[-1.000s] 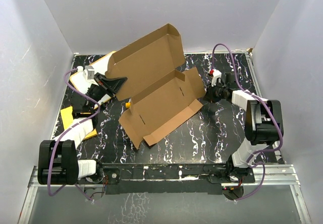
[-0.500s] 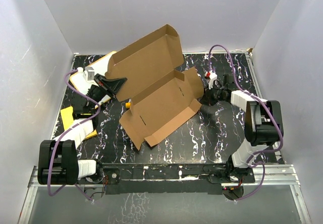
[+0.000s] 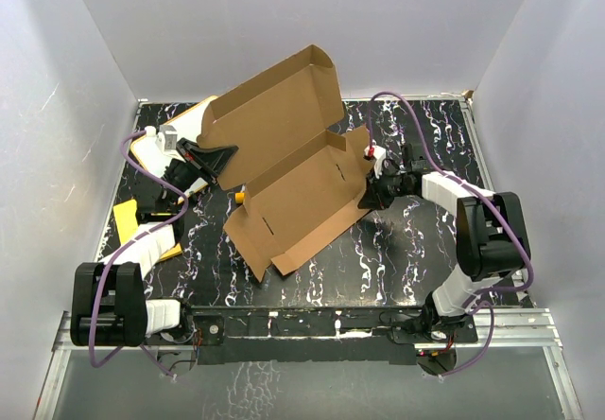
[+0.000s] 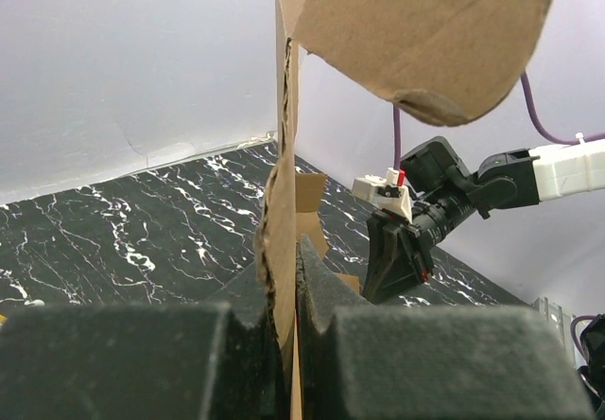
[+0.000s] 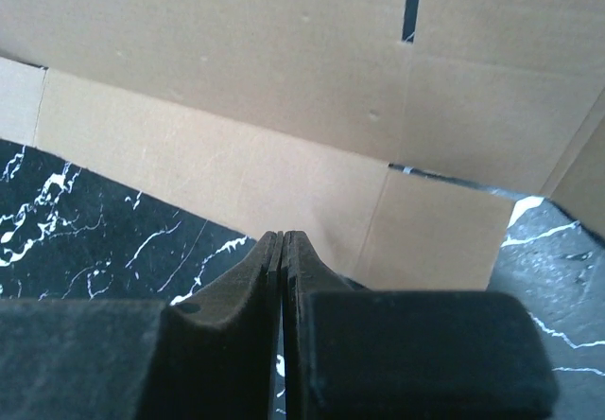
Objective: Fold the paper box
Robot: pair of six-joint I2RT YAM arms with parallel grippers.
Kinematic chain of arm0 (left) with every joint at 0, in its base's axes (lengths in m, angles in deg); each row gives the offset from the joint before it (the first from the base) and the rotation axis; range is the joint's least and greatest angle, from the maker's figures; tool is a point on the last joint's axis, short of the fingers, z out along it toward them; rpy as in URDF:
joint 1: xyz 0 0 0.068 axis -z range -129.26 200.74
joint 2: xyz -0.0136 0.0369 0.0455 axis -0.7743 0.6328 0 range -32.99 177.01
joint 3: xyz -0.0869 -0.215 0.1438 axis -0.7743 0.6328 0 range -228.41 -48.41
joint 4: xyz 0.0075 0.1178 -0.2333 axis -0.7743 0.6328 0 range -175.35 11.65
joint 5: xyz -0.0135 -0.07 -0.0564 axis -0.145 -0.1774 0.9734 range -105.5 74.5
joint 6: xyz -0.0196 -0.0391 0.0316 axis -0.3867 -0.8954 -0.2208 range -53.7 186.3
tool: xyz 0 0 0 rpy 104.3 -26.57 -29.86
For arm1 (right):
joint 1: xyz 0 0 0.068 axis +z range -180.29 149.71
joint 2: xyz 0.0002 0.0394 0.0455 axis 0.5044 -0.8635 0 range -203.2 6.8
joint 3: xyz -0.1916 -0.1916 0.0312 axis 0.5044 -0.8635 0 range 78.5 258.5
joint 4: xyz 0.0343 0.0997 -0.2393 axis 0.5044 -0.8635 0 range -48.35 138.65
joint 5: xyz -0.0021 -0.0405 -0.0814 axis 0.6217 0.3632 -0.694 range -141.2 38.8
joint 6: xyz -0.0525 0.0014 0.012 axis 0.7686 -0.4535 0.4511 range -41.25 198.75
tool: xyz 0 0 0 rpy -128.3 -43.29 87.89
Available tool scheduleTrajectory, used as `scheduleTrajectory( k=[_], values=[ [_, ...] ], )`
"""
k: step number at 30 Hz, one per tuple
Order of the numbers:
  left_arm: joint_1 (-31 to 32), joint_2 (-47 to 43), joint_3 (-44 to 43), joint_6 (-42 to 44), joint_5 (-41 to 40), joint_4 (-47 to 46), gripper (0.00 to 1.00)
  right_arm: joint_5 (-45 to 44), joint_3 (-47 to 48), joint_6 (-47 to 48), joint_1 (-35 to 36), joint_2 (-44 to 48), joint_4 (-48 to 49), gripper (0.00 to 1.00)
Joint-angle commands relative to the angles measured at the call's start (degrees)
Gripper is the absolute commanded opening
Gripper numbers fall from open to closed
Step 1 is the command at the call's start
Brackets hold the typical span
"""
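The paper box (image 3: pixel 293 169) is an unfolded brown cardboard mailer, its lid panel (image 3: pixel 274 108) raised at the back and its base tilted on the black marbled table (image 3: pixel 397 250). My left gripper (image 3: pixel 227 152) is shut on the lid's left edge; in the left wrist view the cardboard edge (image 4: pixel 282 240) stands clamped between the pads. My right gripper (image 3: pixel 371 196) is shut with nothing in it, its tips at the right end of the box's front flap (image 3: pixel 364 160). In the right wrist view the shut right gripper (image 5: pixel 284 240) points at a low cardboard flap (image 5: pixel 284 179).
A white board with an orange rim (image 3: pixel 175 136) lies at the back left under the left arm. A flat orange-yellow sheet (image 3: pixel 128 219) sits at the left edge. White walls close in the table on three sides.
The right arm has swung left, from beside the right side flap until its shut tips reach the front flap's right end. The left gripper and the lid have not moved.
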State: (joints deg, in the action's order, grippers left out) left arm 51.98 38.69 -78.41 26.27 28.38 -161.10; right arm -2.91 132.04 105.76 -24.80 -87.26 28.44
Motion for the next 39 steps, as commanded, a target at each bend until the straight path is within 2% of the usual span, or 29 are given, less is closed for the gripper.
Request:
scheduleTrajectory(
  k=[1,3,7,11,14,17,21,28,39],
  values=[
    [-0.1,-1.6,-0.2,0.9,-0.9,-2.2,0.00,1.0,2.1,0.5,-1.0,1.7,-0.3,0.08],
    [-0.2,-1.6,-0.1,0.9,-0.8,-2.3,0.00,-1.4,1.5,-3.3,-1.6,4.0,3.0,0.08],
    [-0.2,-1.5,0.0,0.6,-0.4,-2.7,0.00,-12.9,0.1,-9.1,-3.4,5.7,9.8,0.08],
    [-0.2,-1.6,0.1,0.4,-0.2,-3.0,0.00,-23.4,-0.3,-12.0,-4.7,3.8,12.8,0.08],
    [-0.1,-1.6,0.2,0.1,-0.1,-3.2,0.00,-26.1,0.0,-12.2,-4.9,1.3,13.0,0.08],
    [-0.1,-1.6,0.3,0.1,0.0,-3.4,0.00,-24.3,1.3,-11.6,-4.9,-1.5,11.3,0.08],
    [-0.2,-1.5,0.3,0.0,0.0,-3.6,0.00,-16.9,2.1,-10.1,-4.9,-3.0,9.4,0.08],
    [-0.2,-1.5,0.4,0.1,-0.2,-3.5,0.00,-4.8,1.2,-7.2,-4.7,-0.5,7.8,0.08],
    [-0.1,-1.7,0.3,0.5,-0.4,-2.8,0.00,0.6,0.4,-2.9,-3.2,1.2,4.9,0.08]
  ],
)
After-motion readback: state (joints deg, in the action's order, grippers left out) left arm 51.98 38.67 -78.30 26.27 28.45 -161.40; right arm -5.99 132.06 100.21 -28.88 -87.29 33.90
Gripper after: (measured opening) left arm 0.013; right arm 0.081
